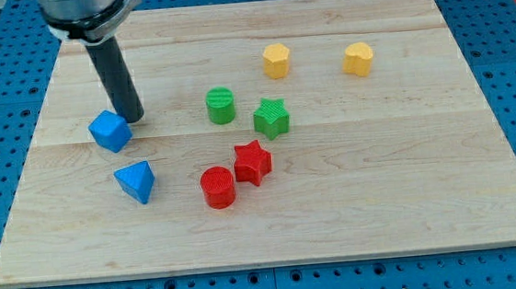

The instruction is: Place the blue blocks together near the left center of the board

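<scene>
A blue cube [109,131] lies at the view's left centre of the wooden board [382,199]. A blue triangular block [135,182] lies just below it and slightly to the right, a small gap apart. My dark rod comes down from the view's top left, and my tip [132,118] rests on the board right next to the cube's upper right side, touching it or nearly so.
A green cylinder [221,105] and a green star [272,118] lie mid-board. A red cylinder [217,186] and a red star [252,162] lie below them. A yellow hexagonal block [276,60] and a yellow heart-like block [358,58] lie near the top right.
</scene>
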Robot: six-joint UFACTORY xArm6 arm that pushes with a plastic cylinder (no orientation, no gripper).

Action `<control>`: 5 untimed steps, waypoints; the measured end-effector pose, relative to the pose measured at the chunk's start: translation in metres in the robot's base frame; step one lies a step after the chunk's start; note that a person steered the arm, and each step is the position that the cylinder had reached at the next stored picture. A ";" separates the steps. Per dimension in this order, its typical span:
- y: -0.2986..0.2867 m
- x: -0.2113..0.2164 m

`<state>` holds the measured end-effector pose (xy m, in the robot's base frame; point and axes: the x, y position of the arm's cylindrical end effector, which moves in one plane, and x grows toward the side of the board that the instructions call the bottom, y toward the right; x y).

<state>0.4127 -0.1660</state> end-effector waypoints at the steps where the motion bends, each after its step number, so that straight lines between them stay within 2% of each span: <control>1: -0.008 0.010; 2: -0.019 -0.008; 3: -0.057 -0.020; 4: -0.083 -0.007; 5: -0.038 0.039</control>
<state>0.4514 -0.2044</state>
